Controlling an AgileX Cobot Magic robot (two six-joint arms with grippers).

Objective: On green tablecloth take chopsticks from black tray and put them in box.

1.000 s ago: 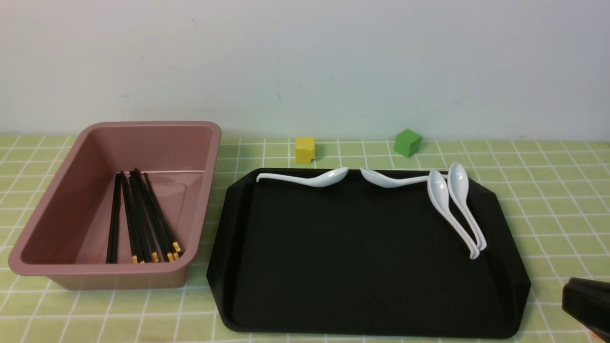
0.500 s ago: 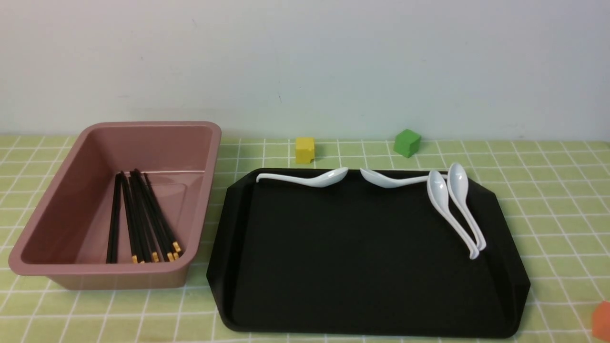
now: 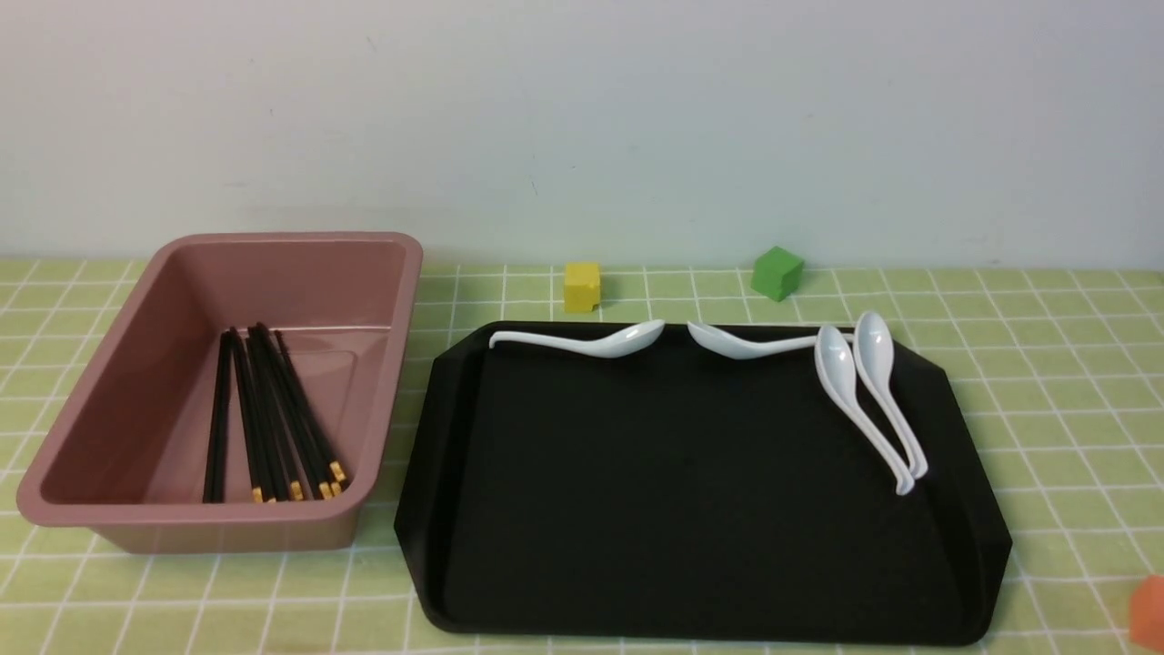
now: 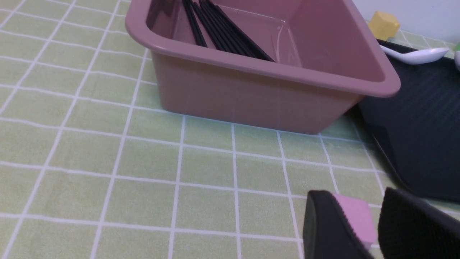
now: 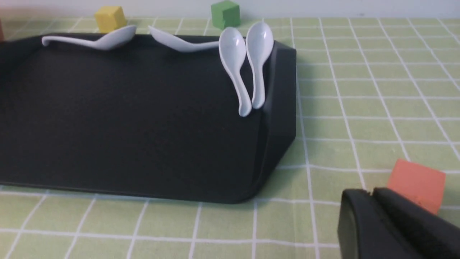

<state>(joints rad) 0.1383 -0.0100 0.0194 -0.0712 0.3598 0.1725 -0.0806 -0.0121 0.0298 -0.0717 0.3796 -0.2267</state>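
Across the table, green tablecloth (image 3: 1073, 473) with white grid lines. On it, black tray (image 3: 691, 491). Just beside, toward the left, pink box (image 3: 218, 514). Near the cloth's front edge, left gripper (image 4: 355, 194) with fingers partly open and nothing between the tips; right gripper (image 5: 371, 192) narrow, also without a load, contact between tips impossible to tell. Inside the box, black chopsticks (image 3: 277, 418), some gold-banded. Along the tray's far and right sides, four white spoons (image 3: 627, 339). Beyond the tray, yellow cube (image 3: 582, 287) and green cube (image 3: 777, 273). Near the left gripper, pink cube (image 4: 359, 221); near the right, orange-red cube (image 5: 417, 183).
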